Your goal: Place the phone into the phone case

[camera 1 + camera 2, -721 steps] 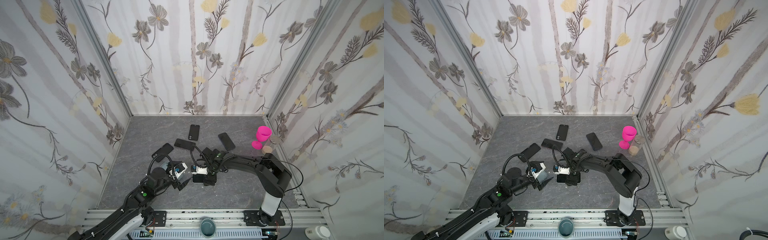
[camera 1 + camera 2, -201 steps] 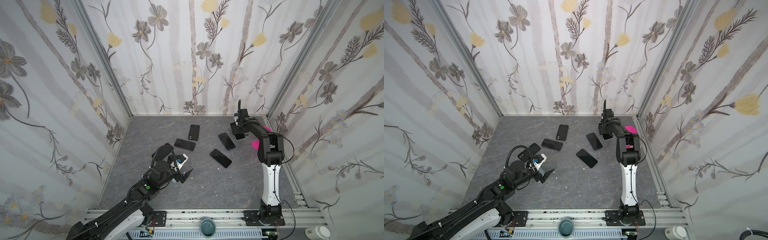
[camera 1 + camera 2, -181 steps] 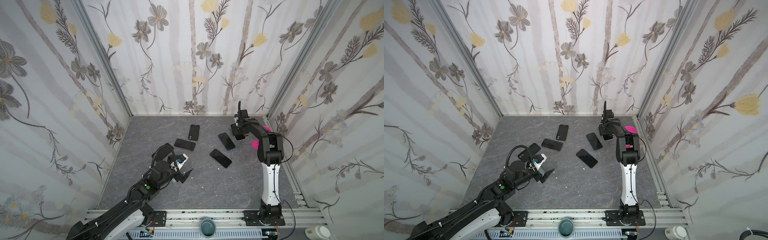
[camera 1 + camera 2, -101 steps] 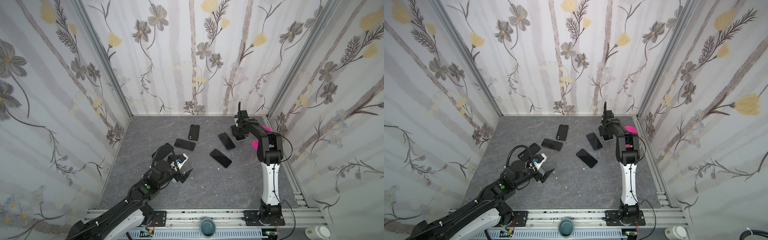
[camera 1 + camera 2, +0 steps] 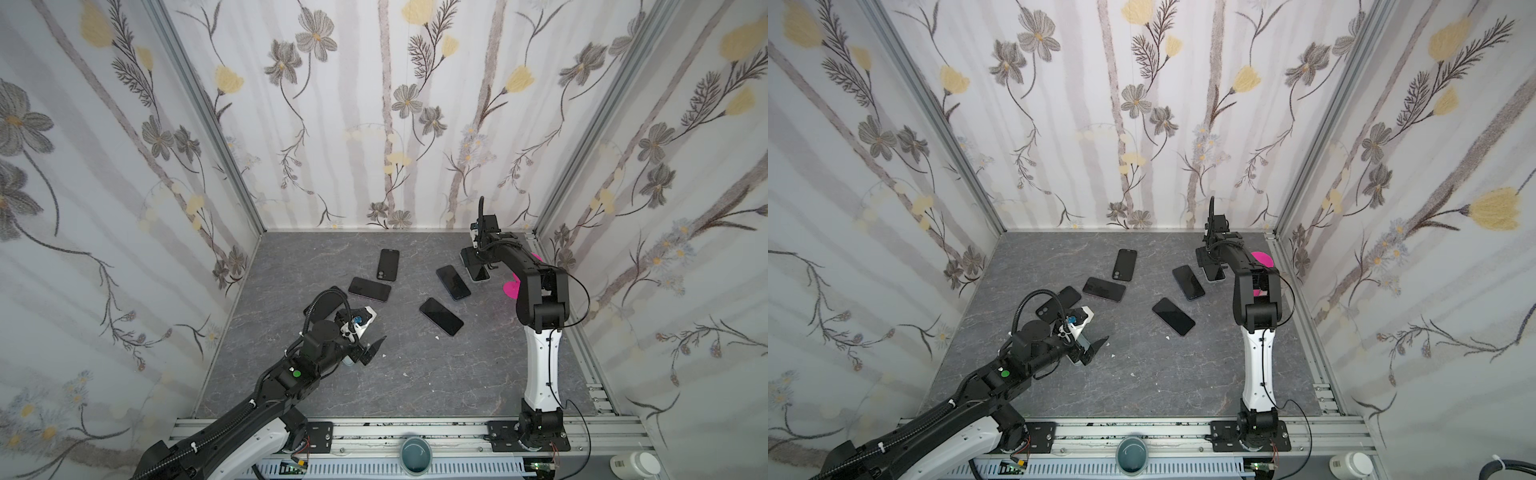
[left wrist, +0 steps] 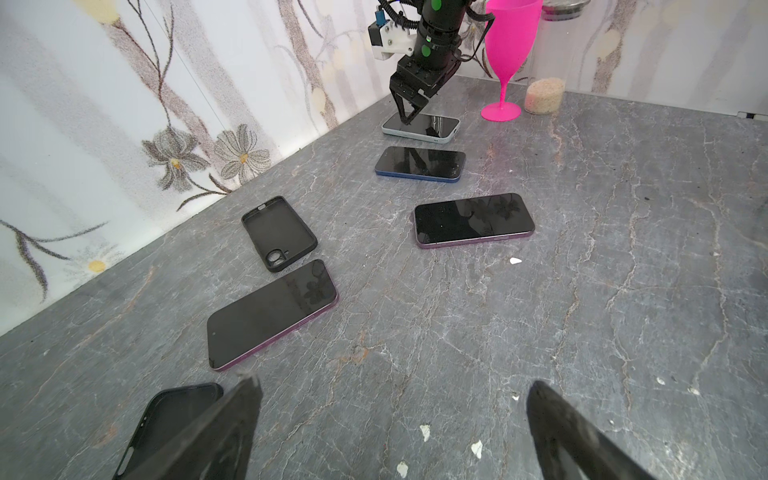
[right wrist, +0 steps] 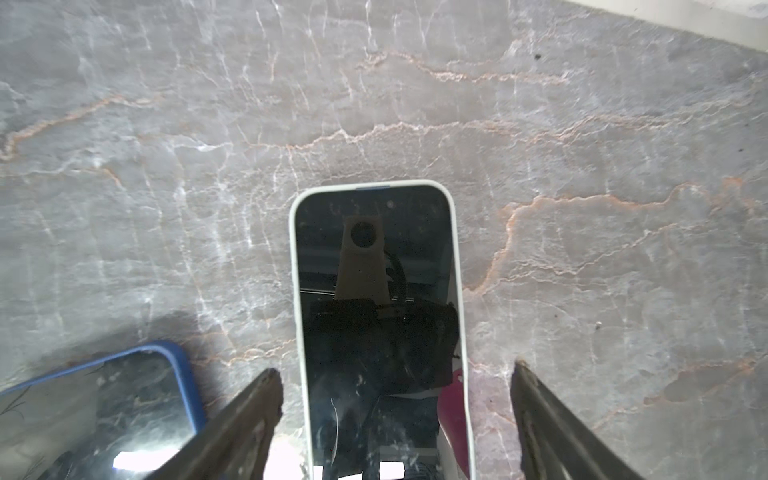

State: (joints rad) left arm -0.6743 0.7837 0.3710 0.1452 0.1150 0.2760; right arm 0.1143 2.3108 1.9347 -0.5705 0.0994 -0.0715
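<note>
One white-cased phone [image 7: 376, 311] lies far right under the right gripper [image 7: 395, 370], released around it; left gripper [image 6: 392, 381] gapes empty; a black case [image 6: 279, 232] and bare phones [image 6: 473, 220] lie unpaired.

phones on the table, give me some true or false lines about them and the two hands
The right hand is open, a finger either side of the white-cased phone. True.
The left hand grips a phone. False: the left hand is open and empty.
The pink goblet lies on its side. False: the pink goblet stands upright.
An empty black case lies hollow side up on the table. True.
The blue-cased phone rests on the white-cased phone. False: the blue-cased phone lies beside it, apart.
</note>
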